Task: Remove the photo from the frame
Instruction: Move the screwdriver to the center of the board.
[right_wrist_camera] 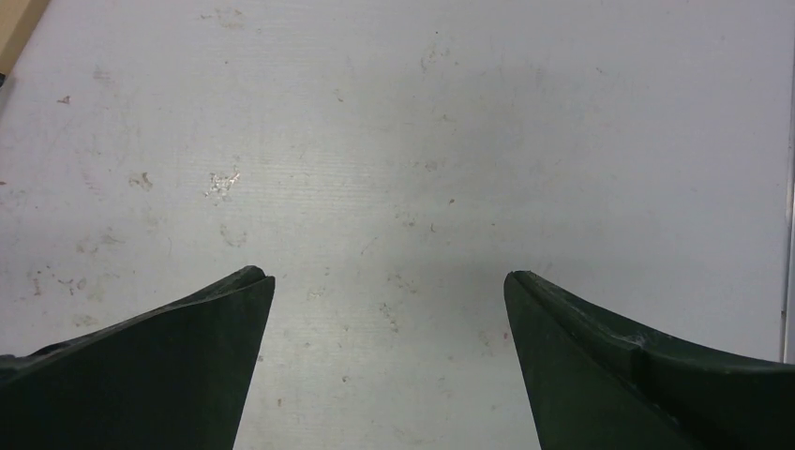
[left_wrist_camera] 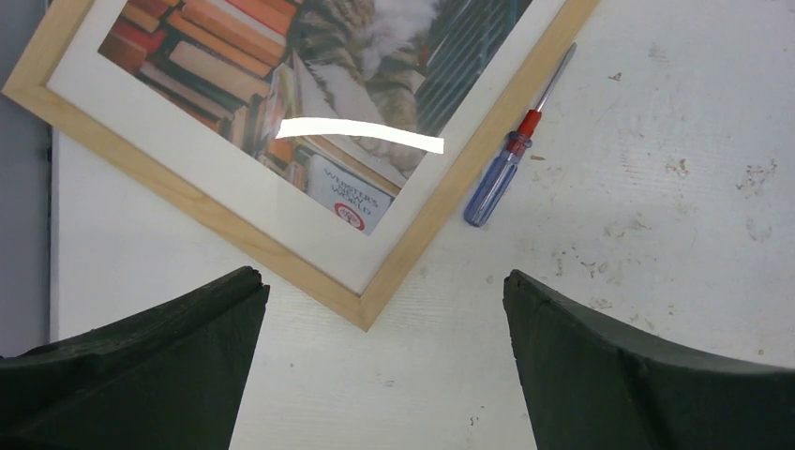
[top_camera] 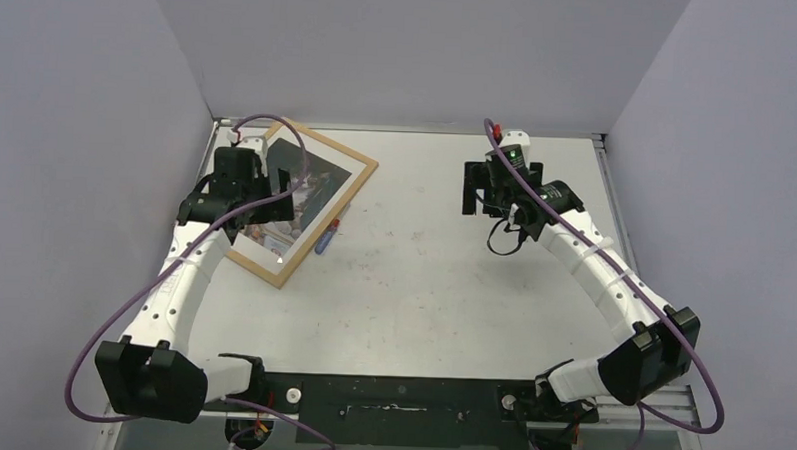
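Observation:
The frame [top_camera: 327, 144] of light wood lies turned at an angle at the table's far left, glass side up. The photo [top_camera: 321, 177] inside it shows a cat among books behind a white mat. My left gripper [top_camera: 240, 211] hovers over the frame's left part and hides it from above. In the left wrist view the frame [left_wrist_camera: 441, 202] and photo [left_wrist_camera: 319, 84] fill the top, and the left gripper [left_wrist_camera: 380, 275] is open, its jaws either side of the frame's near corner, holding nothing. My right gripper [top_camera: 486, 193] is open over bare table, far right of the frame, and empty [right_wrist_camera: 386, 274].
A screwdriver [top_camera: 326, 237] with a blue and red handle lies on the table against the frame's right edge, its shaft along the moulding [left_wrist_camera: 502, 178]. Grey walls close in the white, scuffed table [top_camera: 422, 286] on three sides. A bit of the frame's edge [right_wrist_camera: 14, 23] shows at the right wrist view's top left.

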Robot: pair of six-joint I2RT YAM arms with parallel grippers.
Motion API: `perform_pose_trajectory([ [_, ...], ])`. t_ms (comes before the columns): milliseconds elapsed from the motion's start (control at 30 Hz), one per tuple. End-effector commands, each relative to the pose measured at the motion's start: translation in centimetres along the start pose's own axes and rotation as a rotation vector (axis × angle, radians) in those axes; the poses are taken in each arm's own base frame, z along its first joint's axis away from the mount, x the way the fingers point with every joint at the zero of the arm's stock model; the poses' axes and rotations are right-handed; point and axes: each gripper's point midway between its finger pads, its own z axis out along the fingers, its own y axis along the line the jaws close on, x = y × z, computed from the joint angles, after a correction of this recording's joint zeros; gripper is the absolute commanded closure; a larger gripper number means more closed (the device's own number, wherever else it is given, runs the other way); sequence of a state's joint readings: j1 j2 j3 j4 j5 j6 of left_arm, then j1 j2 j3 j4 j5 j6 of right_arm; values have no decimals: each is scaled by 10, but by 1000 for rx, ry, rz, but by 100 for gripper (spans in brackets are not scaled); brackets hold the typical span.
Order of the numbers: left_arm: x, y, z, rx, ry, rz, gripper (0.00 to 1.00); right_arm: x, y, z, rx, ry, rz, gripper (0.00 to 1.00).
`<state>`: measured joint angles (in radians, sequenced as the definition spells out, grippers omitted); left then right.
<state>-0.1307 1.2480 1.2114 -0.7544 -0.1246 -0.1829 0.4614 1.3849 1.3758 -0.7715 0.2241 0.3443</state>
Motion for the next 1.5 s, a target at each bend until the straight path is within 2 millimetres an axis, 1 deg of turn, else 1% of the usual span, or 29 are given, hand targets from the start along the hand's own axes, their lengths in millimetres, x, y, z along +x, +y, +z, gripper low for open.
perform_pose_trajectory([
  [0,-16,22,-25,-57,-129,-120,3,-12,-3,2,103,-68,48,0],
  [33,-11,29,-26,-77,-130,-154,3,-11,-2,4,104,-67,55,0],
  [67,-7,32,-26,-73,-130,-170,3,-9,-1,7,106,-63,63,0],
  [167,5,31,-23,-44,-109,-174,3,-1,2,15,108,-46,108,0],
  [233,15,33,-20,-47,-91,-167,3,6,8,21,90,-36,135,0],
  [300,23,35,-17,-56,-81,-155,3,11,9,25,95,-33,186,0],
  [500,39,36,-14,-47,-103,-154,3,29,12,33,89,-33,310,0],
  [567,43,36,-12,-45,-111,-165,3,35,23,37,8,-26,321,0],
  [700,58,32,-3,-26,-98,-177,3,47,57,42,-167,22,332,0],
  [767,55,29,-7,-1,-105,-162,3,53,70,46,-196,46,327,0],
  [833,53,29,-8,0,-123,-160,3,61,81,49,-185,61,296,0],
  [933,56,29,-9,2,-126,-166,3,69,89,50,-123,67,254,0],
  [1200,51,37,-10,-43,-128,-168,3,68,117,59,-72,76,175,0],
  [1467,50,36,-13,-34,-137,-159,3,82,146,70,-23,104,147,0],
])
